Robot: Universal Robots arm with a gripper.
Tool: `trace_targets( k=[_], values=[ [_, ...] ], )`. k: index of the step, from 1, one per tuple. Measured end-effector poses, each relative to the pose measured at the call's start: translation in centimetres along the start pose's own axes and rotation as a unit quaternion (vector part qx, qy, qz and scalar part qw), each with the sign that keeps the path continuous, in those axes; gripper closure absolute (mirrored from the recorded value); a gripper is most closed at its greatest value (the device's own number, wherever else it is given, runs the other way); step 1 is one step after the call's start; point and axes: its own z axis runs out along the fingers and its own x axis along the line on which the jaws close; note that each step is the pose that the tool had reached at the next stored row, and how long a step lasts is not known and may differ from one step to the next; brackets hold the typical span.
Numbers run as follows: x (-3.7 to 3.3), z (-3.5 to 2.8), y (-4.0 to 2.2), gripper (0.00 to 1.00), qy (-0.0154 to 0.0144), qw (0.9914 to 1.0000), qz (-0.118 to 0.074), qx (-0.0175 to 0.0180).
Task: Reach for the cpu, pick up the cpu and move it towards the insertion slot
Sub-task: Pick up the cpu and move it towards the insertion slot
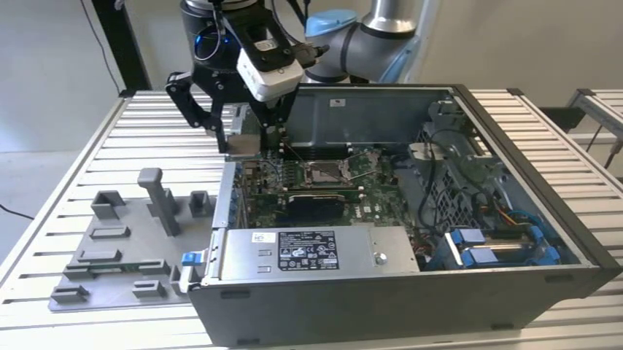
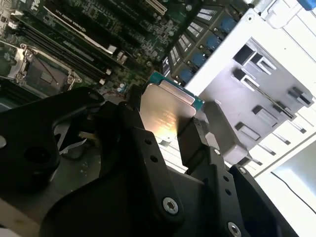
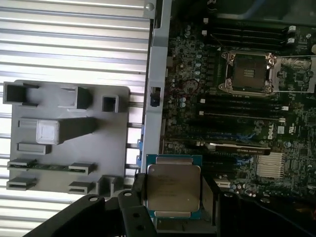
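Between the closed jaws, cpu [image 3: 173, 186] gripped, raised above motherboard [image 3: 237, 123]

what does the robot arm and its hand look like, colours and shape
The arm has rounded silver-grey joints with a light blue cap. A white box-shaped module sits near the wrist, beside black cables and a blue glow. The hand is matte black, built of angular linked bars with round silver screw heads, ending in two flat fingers.
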Motion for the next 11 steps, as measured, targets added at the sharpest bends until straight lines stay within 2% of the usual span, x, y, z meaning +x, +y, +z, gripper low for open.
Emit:
trace_targets(
  k=[11],
  values=[
    [-1.54,0.01,-0.09,1.0,0.0,1.0,0.0,0.0]
  ],
)
